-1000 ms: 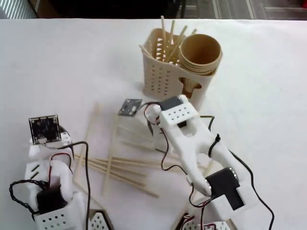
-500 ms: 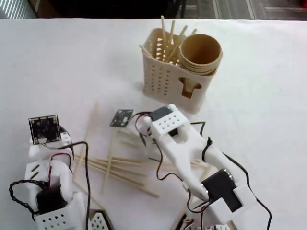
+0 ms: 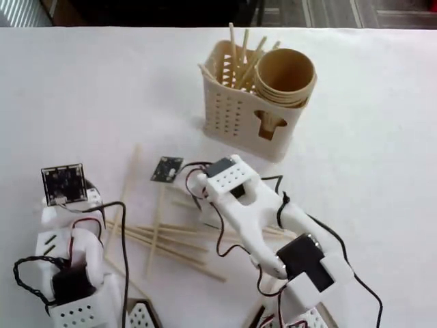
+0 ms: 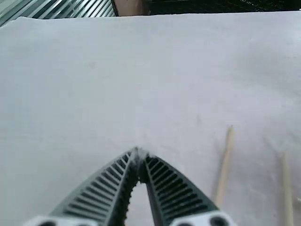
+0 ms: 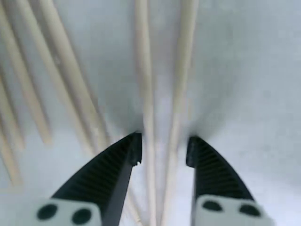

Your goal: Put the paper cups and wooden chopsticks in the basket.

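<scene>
Obs., left wrist camera: the left gripper (image 4: 138,155) hangs low over the white surface (image 4: 141,70). Its two dark ribbed fingers (image 4: 171,186) converge until the tips touch, with a thin wedge of gap toward the base. One wooden chopstick (image 4: 225,165) lies flat on the surface just beside the gripper, not touching it. A second chopstick (image 4: 287,188) lies farther from it. Slatted blinds (image 4: 56,8) stand beyond the far edge of the surface.
</scene>
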`<action>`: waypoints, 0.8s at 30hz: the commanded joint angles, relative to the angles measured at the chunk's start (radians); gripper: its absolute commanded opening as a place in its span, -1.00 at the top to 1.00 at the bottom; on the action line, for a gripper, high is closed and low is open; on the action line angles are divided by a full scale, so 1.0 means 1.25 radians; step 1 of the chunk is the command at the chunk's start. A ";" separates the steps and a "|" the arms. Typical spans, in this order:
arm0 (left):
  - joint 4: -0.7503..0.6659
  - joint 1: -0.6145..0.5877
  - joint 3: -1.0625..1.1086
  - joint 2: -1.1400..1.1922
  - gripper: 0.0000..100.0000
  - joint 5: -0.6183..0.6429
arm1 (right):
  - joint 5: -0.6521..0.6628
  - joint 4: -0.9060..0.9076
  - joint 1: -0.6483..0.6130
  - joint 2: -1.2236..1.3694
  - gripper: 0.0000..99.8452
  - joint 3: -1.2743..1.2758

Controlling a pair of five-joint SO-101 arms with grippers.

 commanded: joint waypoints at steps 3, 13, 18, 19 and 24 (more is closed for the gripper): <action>-0.017 -0.001 -0.002 -0.009 0.95 0.004 | 0.043 -0.037 0.002 0.008 0.94 -0.007; -0.018 -0.001 -0.002 -0.009 0.95 0.004 | 0.010 0.062 0.029 -0.220 0.96 -0.005; -0.018 -0.001 -0.002 -0.009 0.95 0.004 | -0.074 0.062 0.028 -0.277 0.96 -0.005; -0.018 -0.001 -0.002 -0.009 0.95 0.004 | -0.096 0.060 0.028 -0.277 0.96 -0.005; -0.018 -0.001 -0.002 -0.009 0.95 0.002 | -0.176 0.060 0.029 -0.271 0.96 -0.004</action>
